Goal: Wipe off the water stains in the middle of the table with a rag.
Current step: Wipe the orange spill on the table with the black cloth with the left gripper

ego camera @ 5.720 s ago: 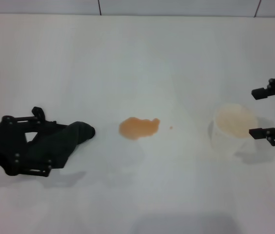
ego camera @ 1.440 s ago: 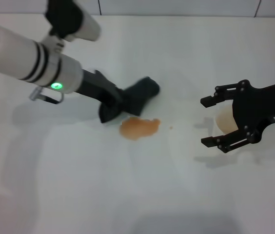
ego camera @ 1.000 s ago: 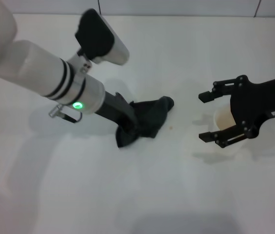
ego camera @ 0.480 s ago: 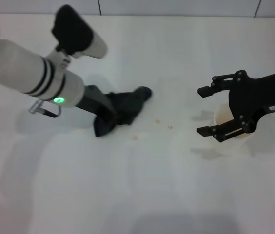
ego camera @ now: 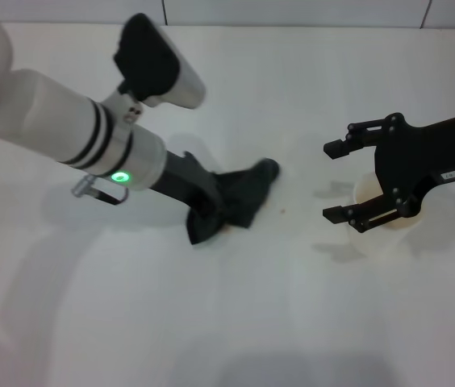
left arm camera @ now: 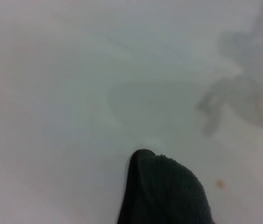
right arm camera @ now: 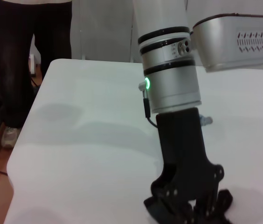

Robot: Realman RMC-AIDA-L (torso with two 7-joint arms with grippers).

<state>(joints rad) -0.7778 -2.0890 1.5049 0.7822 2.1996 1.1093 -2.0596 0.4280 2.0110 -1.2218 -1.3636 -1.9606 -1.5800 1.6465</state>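
My left gripper (ego camera: 209, 214) is shut on the dark rag (ego camera: 242, 196) and presses it flat on the white table (ego camera: 235, 314) at its middle. The orange-brown blotch does not show where the rag lies. Only a tiny orange speck (ego camera: 282, 211) shows, just right of the rag. The left wrist view shows the rag's tip (left arm camera: 165, 192) and the speck (left arm camera: 220, 184). The right wrist view shows the left gripper (right arm camera: 186, 206) from the front, with the rag (right arm camera: 221, 201) under it. My right gripper (ego camera: 331, 181) is open, hovering at the right.
A white cup (ego camera: 365, 193) of pale liquid stands on the table between and behind the right gripper's fingers, partly hidden by them. A person's legs (right arm camera: 26, 56) stand beyond the table's far left edge in the right wrist view.
My left gripper has dragged the rag back to the right across the spot. The small orange flecks seen half a second ago no longer show, except the one just right of the rag. The right gripper has barely moved.
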